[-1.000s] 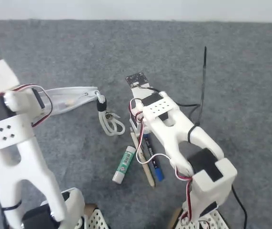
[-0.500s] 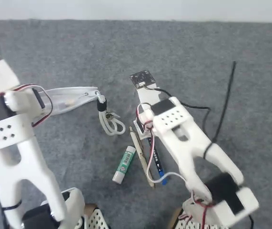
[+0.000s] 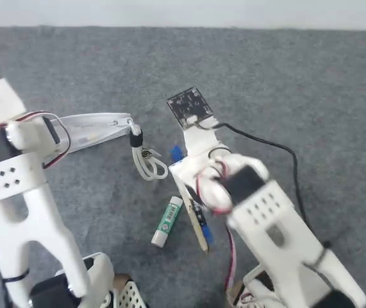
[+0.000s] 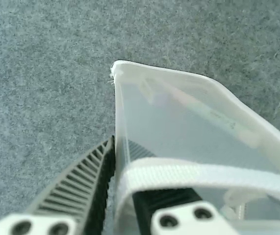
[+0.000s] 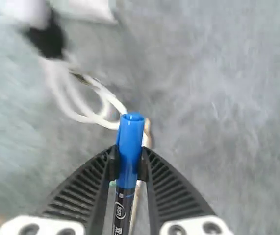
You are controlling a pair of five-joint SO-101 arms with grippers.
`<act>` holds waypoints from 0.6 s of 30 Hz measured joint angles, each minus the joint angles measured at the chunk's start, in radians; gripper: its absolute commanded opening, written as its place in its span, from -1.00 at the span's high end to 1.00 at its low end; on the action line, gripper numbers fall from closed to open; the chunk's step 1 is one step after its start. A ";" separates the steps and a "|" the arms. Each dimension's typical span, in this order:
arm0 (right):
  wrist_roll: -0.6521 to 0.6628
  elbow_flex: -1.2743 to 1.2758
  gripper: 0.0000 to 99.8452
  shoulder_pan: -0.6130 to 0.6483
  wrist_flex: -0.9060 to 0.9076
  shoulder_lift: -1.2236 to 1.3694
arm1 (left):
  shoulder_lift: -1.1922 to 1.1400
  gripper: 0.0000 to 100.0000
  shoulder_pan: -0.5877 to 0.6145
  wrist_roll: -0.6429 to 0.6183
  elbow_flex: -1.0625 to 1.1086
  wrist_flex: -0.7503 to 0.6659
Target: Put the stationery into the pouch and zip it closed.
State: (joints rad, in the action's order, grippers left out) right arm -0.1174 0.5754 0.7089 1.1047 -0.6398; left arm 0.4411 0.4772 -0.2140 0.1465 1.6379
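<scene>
Left gripper [image 4: 118, 148]: fingers clamped on the edge of the translucent white pouch [image 3: 96, 127], one ribbed finger outside the wall and the other inside the opening. In the high view the pouch sticks out from the left arm's wrist towards the middle of the grey carpet [image 3: 298, 77]. Can't tell whether it is lifted. A white webbing strap [image 4: 203, 175] runs across the pouch mouth close to the fingers.

Zipper end of the pouch: a black pull tab [image 3: 136, 138] with a white cord loop [image 3: 150, 168] lying on the carpet just beyond it.

Glue stick [image 3: 167, 222]: lying on the carpet nearer the arm bases than the cord loop, apart from it, not gripped.

Pencil [image 3: 199, 230]: on the carpet just beside the glue stick, at an angle to it, with its far end under the right arm's wrist.

Right gripper [image 5: 128, 154]: fingers closed on the blue pen [image 5: 130, 131], gripping it by the cap. The capped end pokes out past the fingertips and points towards the cord loop and pouch corner, close to the loop but not touching. The pen's other end runs back under the wrist alongside the pencil. The pen is off the carpet.
</scene>
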 measured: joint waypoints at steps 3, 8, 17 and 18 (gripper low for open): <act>0.000 0.000 0.99 0.055 -0.014 -0.120 | 0.000 0.98 0.000 0.000 0.000 0.000; 0.009 0.000 0.99 0.157 -0.118 -0.272 | 0.000 0.98 0.000 0.000 0.000 0.000; 0.072 0.000 0.99 0.224 -0.407 -0.333 | 0.000 0.98 0.000 0.000 0.015 -0.005; 0.072 0.000 0.99 0.224 -0.439 -0.333 | 0.000 0.98 0.000 0.000 0.017 -0.005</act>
State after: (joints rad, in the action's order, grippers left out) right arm -0.0453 0.5754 0.9329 0.6659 -0.9728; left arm 0.4411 0.4772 -0.2140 0.1634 1.6333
